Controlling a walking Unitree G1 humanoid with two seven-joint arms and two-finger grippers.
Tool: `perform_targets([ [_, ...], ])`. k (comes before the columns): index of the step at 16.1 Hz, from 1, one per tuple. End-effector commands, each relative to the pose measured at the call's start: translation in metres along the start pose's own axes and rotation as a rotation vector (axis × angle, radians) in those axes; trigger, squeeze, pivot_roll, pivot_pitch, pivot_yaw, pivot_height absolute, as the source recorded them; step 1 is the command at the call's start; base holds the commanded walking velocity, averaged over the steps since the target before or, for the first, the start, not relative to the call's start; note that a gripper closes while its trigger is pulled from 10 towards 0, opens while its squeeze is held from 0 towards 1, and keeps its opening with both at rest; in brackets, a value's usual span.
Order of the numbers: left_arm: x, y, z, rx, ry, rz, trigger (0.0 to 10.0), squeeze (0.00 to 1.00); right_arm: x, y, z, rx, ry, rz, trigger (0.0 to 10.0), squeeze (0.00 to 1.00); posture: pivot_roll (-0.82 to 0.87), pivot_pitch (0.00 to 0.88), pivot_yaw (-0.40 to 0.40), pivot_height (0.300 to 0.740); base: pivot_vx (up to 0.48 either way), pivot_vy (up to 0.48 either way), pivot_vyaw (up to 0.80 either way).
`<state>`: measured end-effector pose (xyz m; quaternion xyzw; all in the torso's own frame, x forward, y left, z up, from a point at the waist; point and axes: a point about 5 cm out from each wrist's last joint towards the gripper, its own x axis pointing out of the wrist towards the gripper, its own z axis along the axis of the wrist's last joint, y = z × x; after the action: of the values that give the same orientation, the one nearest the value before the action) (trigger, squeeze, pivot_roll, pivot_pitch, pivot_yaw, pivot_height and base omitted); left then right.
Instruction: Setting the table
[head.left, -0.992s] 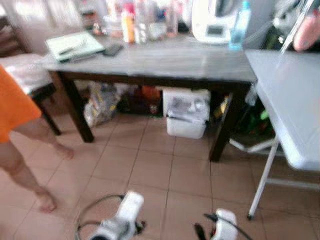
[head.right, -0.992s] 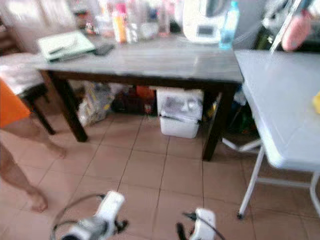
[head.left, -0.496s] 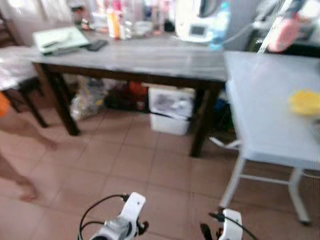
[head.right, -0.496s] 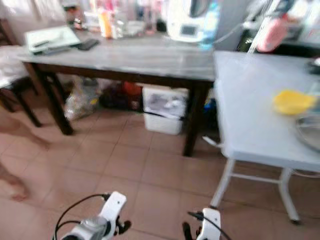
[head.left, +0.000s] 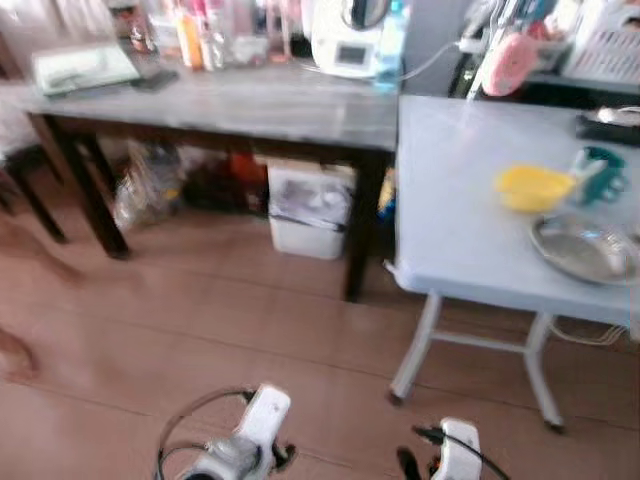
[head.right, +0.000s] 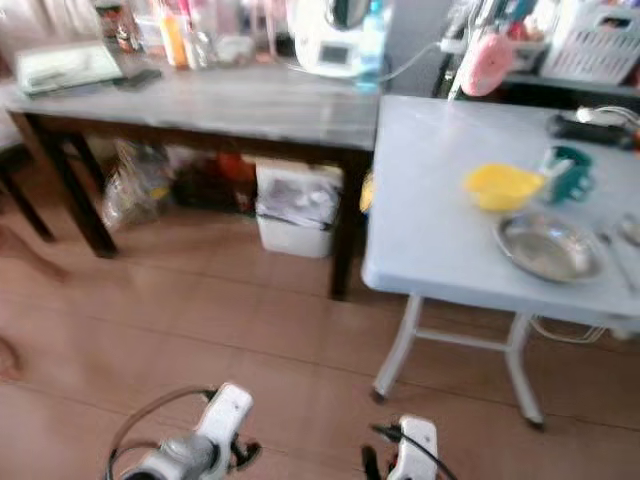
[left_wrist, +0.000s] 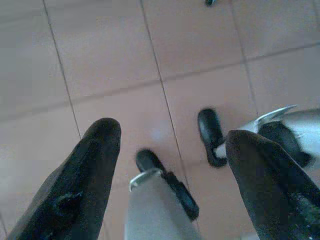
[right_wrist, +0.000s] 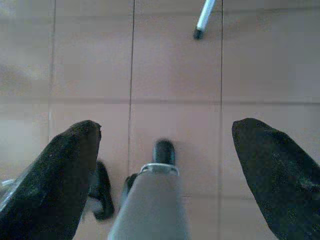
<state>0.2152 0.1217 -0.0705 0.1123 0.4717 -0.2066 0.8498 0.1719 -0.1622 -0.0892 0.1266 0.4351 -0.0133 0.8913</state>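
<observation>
In the left eye view a yellow bowl (head.left: 533, 186), a teal cup (head.left: 597, 174) and a steel plate (head.left: 585, 250) sit close together on a pale folding tabletop (head.left: 450, 220); the bowl looks light and stiff, best taken by its rim, the cup by its handle, and the plate, thin and likely slippery, by its raised edge. The right eye view shows a dark table (head.right: 220, 100) crowded with bottles and an appliance to the left, a white bin (head.right: 295, 208) beneath it, and tiled floor (head.right: 200, 330) in front, blurred. In the left wrist view the left gripper (left_wrist: 170, 165) hangs over the floor, fingers spread and holding nothing. In the right wrist view the right gripper (right_wrist: 167, 175) hangs likewise, fingers wide apart, near a table leg (right_wrist: 204, 19).
</observation>
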Motion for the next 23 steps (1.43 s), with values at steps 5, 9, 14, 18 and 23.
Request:
perform_targets([
  [5,-0.0007,0.0030,-0.0022,0.021,0.013,0.012,10.0,0.00,0.0004,0.0030,-0.0014,-0.001,0.005,0.004,10.0,0.00,0.09,0.047,-0.015,0.740,0.000,-0.384,0.00],
  [9,-0.0007,0.0035,-0.0012,0.026,0.012,0.012,10.0,0.00,0.0002,0.0022,-0.0018,-0.006,0.007,-0.003,10.0,0.00,0.09,0.048,-0.016,0.740,0.000,-0.387,0.00],
  [14,-0.0009,0.0045,-0.0005,0.037,0.011,0.015,10.0,0.00,0.0003,0.0020,-0.0016,-0.010,0.008,-0.006,10.0,0.00,0.09,0.048,-0.013,0.740,0.000,-0.385,0.00],
  [18,-0.0009,0.0048,0.0004,0.047,0.011,0.015,10.0,0.00,0.0006,0.0024,-0.0010,-0.009,0.007,-0.006,10.0,0.00,0.09,0.048,-0.012,0.740,0.000,-0.347,0.00],
  [23,-0.0008,0.0045,0.0009,0.059,0.010,0.012,10.0,0.00,0.0007,0.0023,-0.0004,-0.016,0.006,-0.008,10.0,0.00,0.09,0.047,-0.013,0.740,0.000,-0.243,0.00],
])
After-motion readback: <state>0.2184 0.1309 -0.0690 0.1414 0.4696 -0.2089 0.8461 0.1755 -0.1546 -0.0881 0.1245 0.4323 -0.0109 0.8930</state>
